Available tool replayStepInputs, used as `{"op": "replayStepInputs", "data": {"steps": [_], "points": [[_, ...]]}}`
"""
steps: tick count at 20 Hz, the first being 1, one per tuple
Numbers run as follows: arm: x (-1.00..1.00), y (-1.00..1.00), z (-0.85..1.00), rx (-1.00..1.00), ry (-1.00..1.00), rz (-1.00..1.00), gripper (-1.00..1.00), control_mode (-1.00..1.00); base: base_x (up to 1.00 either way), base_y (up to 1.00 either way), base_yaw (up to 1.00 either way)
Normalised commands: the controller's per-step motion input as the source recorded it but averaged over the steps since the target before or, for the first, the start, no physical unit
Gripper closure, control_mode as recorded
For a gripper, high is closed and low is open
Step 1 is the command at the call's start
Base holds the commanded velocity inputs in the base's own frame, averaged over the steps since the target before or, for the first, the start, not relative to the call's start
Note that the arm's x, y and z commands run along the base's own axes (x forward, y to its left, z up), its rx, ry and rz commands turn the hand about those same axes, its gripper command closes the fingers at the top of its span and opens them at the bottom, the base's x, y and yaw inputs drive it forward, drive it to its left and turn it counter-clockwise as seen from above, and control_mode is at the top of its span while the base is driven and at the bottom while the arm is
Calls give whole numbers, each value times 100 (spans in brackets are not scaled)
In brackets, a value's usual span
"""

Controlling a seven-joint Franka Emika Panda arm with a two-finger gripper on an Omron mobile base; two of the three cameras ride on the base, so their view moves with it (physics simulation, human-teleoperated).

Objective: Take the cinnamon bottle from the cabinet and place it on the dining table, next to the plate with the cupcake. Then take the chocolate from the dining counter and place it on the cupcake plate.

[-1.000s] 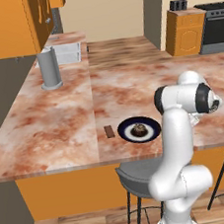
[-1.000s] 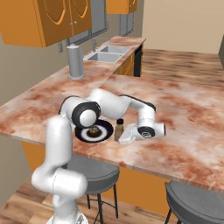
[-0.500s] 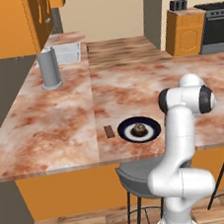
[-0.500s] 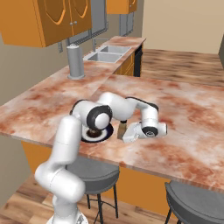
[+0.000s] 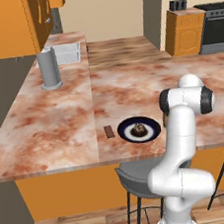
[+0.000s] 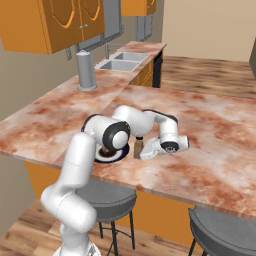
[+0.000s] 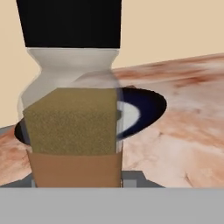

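Note:
The cinnamon bottle (image 6: 139, 145) stands upright at the dining table's (image 6: 210, 130) near edge, right beside the dark blue plate (image 6: 107, 155). My gripper (image 6: 142, 150) reaches in from the side and is shut on the bottle. In the hand view the bottle (image 7: 73, 127), with its black cap and brown powder, sits very close, grey fingertips (image 7: 133, 177) touch its lower sides, and the plate (image 7: 144, 107) lies just behind it. The left base view has the cupcake (image 5: 139, 129) on the plate (image 5: 150, 127) and the chocolate (image 5: 109, 131) flat on the table just left of it.
A tall grey cylinder (image 5: 50, 68) stands far left by the sink (image 5: 67, 53). Grey stools (image 5: 141, 172) (image 6: 225, 230) sit under the table's near edge. Orange wall cabinets (image 6: 55, 20) hang at the upper left. My own arm (image 5: 185, 125) hides the table right of the plate.
The arm's upper joints have sunk a little and shifted. The hand with the bottle has barely moved beside the plate.

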Motion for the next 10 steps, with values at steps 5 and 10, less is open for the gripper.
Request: {"op": "replayStepInputs", "data": {"steps": [5,10], "points": [[31,13,-27,-2,-1,-1,100,-100,0,0,0],[12,6,-45,0,-4,0,-100,-100,0,0,0]]}}
